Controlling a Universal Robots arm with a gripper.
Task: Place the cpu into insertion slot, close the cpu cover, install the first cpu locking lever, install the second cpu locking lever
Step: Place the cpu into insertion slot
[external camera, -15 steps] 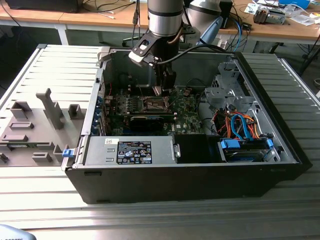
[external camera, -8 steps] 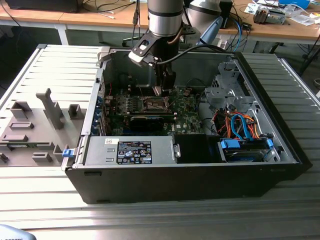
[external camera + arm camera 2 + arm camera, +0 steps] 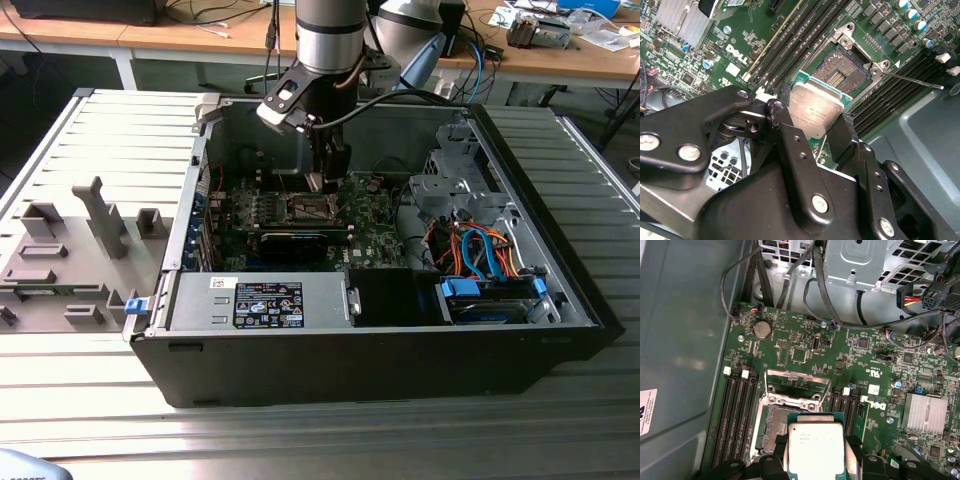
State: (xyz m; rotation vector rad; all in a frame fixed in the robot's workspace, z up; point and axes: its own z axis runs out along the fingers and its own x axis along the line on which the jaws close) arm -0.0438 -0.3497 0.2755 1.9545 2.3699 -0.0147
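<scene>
Second wrist view: gripper [image 3: 810, 118] clenched on the cpu [image 3: 819, 106], chip flat, not yet seated. Exterior view: insertion slot [image 3: 311, 208] near, roughly seven o'clock from the gripper, below it.

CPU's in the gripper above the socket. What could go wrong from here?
1. The cpu looks offset from the insertion slot; lowered skewed, it could damage the contacts.
2. The gripper pinches only the chip's edges, so it may slip or tilt.
3. The raised cpu cover stands beside the slot and might catch the gripper.
</scene>
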